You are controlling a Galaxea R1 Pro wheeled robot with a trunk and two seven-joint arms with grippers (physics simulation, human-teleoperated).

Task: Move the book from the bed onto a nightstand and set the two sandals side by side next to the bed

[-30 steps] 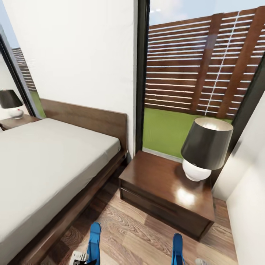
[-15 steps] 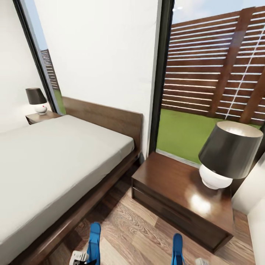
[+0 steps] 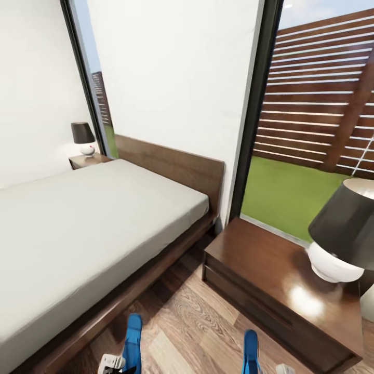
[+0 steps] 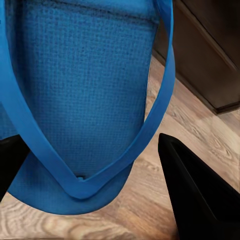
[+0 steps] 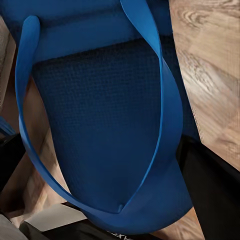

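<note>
With each pincer pinching a sandal (image 3: 133, 340), the head camera is swinging left, revealing more bed (image 3: 88, 228) but no book.

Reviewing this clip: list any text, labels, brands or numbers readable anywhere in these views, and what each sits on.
None is readable.
Sandal in the left end effector: plain blue textured sole, no print.
Sandal in the right end effector: plain blue; a few light marks on the dark part below it are cut off, too partial to read.
Nightstand, lamp, bed: no lettering.
</note>
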